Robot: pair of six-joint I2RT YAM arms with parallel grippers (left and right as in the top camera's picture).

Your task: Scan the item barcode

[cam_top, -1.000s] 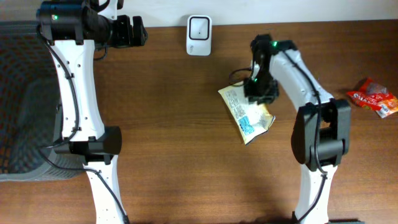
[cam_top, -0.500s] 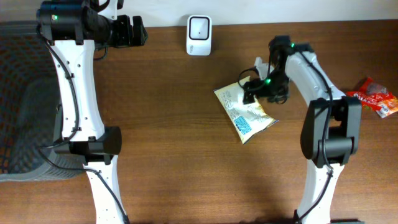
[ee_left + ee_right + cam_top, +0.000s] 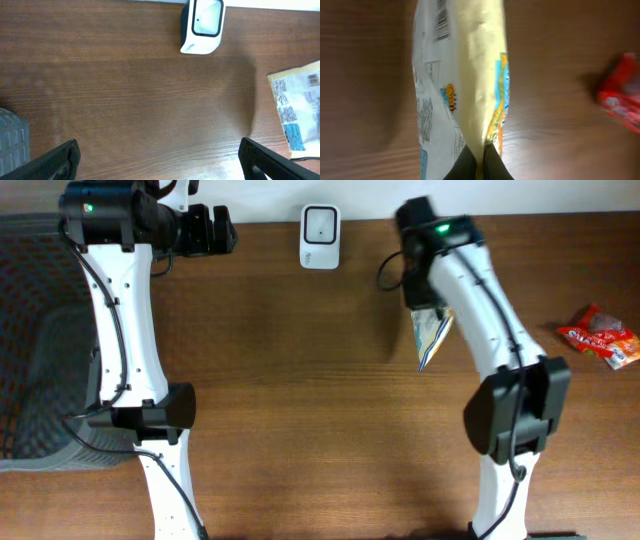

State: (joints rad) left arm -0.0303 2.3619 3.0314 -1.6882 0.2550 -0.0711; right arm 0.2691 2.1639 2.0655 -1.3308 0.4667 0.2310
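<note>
Yellow-and-white snack packet (image 3: 465,75) hangs pinched by its edge in the tightly closed right gripper (image 3: 479,161) (barcode on its white face), right of the scanner (image 3: 320,223); left gripper (image 3: 160,155) gapes wide, empty.

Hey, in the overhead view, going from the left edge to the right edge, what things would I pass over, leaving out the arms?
gray mesh basket → white scanner → yellow snack bag → red packet
</note>
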